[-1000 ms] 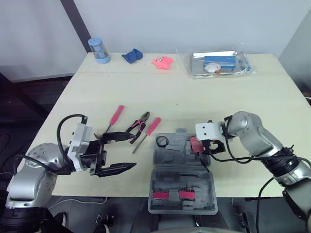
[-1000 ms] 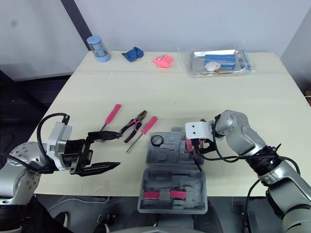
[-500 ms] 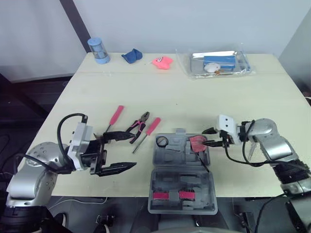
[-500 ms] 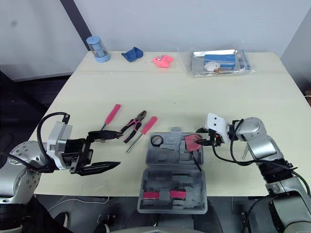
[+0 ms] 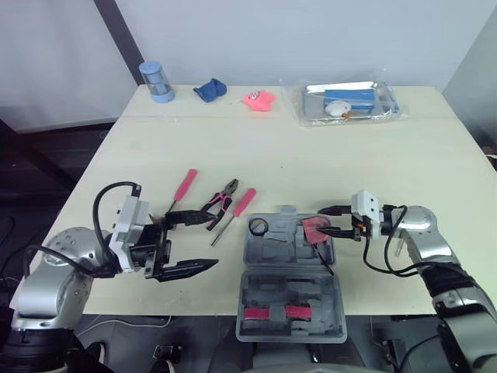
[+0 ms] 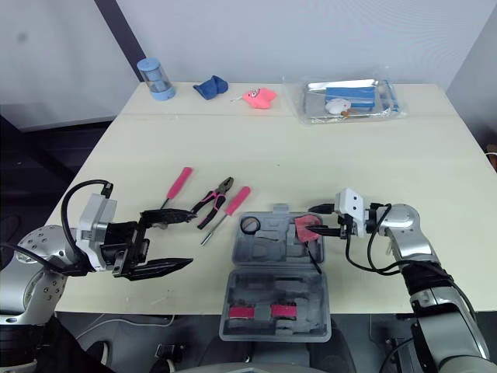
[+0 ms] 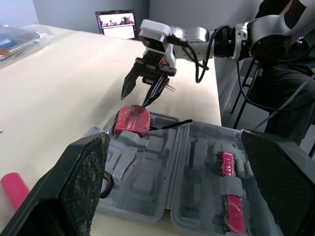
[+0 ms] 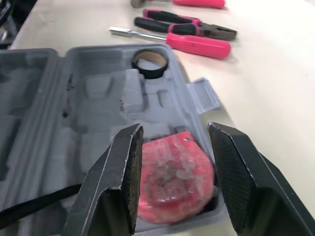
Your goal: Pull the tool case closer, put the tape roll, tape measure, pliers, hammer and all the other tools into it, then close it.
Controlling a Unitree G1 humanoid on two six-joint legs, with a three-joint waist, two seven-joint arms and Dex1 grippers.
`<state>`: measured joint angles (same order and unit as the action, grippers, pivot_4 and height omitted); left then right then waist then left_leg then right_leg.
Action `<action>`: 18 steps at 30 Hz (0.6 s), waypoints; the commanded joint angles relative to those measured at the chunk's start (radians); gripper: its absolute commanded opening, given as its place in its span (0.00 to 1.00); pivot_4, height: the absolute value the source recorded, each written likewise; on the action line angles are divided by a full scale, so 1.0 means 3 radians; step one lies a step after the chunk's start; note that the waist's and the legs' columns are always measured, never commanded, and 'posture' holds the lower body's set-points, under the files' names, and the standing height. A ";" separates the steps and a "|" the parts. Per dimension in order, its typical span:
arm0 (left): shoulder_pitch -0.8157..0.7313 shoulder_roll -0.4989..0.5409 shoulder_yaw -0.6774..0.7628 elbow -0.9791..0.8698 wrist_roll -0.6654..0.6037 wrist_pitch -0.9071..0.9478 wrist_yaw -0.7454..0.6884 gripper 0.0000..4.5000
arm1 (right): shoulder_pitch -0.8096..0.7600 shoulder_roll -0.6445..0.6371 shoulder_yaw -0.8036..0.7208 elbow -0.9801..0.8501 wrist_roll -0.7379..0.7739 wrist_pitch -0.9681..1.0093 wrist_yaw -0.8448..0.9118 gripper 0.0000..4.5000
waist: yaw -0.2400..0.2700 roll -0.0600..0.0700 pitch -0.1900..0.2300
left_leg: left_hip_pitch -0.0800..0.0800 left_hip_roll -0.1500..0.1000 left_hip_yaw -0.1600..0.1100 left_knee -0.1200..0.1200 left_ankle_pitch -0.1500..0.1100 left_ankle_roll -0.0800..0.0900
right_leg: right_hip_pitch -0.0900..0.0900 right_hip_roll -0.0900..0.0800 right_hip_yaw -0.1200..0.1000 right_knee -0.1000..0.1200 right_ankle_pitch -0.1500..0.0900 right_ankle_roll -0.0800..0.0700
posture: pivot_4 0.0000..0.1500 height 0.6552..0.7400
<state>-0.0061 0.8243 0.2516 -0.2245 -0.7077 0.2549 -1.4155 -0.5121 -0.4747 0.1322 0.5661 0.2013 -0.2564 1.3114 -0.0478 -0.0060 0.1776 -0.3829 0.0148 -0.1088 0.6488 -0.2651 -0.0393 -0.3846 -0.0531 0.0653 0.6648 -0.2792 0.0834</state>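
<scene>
Right wrist view: right gripper (image 8: pixel 175 130) partly closed, pink tape measure (image 8: pixel 174 172) at its tips, lying in grey tool case (image 8: pixel 93 93); tape roll (image 8: pixel 150 61) beyond, pliers (image 8: pixel 187 29) farther out on pale desk (image 8: pixel 266 73). Left gripper (image 5: pixel 210 242) spread, empty. Grey wall (image 5: pixel 311 31) behind desk.

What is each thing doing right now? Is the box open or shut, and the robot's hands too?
Tool case: open, lying flat.
Tape roll: inside the case.
Tape measure: inside the case, not held.
Pliers: on the table, outside the case.
Screwdriver: on the table beside the pliers.
Left gripper: open, empty.
Right gripper: partly closed, at the tape measure.
</scene>
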 commanded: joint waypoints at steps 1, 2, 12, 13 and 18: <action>-0.0020 0.0019 0.0029 -0.0037 -0.0004 -0.0024 -0.0013 1.00 | -0.0117 0.0056 -0.0095 0.0227 0.0055 -0.0225 0.0049 0.49 | 0.0000 0.0000 0.0000 | 0.0000 0.0000 0.0000 0.0000 0.0000 0.0000 | 0.0000 0.0000 0.0000 0.0000 0.0000 0.0000 | 1.00 1.00; -0.0022 0.0020 0.0029 -0.0036 -0.0003 -0.0024 -0.0011 1.00 | -0.0146 0.0076 -0.0096 0.0296 0.0052 -0.0251 0.0051 0.49 | -0.0002 0.0000 0.0000 | 0.0000 0.0000 0.0000 0.0000 0.0000 0.0000 | 0.0000 0.0000 0.0000 -0.0001 0.0000 0.0000 | 1.00 1.00; -0.0006 0.0013 0.0042 -0.0050 0.0001 -0.0019 0.0033 1.00 | -0.0288 0.0163 0.0067 0.0909 -0.0197 -0.0343 0.0146 0.49 | -0.0039 0.0000 0.0000 | 0.0000 0.0000 0.0001 0.0000 0.0000 -0.0001 | 0.0000 0.0000 0.0001 0.0000 0.0000 0.0000 | 1.00 1.00; -0.0003 0.0012 0.0042 -0.0051 0.0001 -0.0019 0.0036 1.00 | -0.0288 0.0163 0.0084 0.0951 -0.0231 -0.0346 0.0144 0.49 | -0.0041 0.0000 0.0000 | 0.0001 0.0000 0.0000 0.0000 0.0000 -0.0001 | 0.0001 0.0000 0.0001 0.0000 0.0000 0.0000 | 1.00 1.00; 0.0008 0.0008 0.0044 -0.0054 0.0000 -0.0019 0.0044 1.00 | -0.0273 0.0151 0.0193 0.1149 -0.0419 -0.0327 0.0070 0.49 | -0.0042 -0.0002 -0.0003 | 0.0014 0.0000 -0.0001 0.0000 0.0000 0.0000 | 0.0018 0.0000 0.0000 -0.0003 0.0000 0.0000 | 1.00 1.00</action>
<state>-0.0062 0.8242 0.2513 -0.2238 -0.7072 0.2549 -1.4046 -0.6208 -0.4205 0.1590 0.8571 0.1398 -0.3665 1.3419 -0.0606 -0.0067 0.1768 -0.3781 0.0147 -0.1089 0.6488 -0.2651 -0.0393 -0.3785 -0.0533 0.0653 0.6639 -0.2792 0.0834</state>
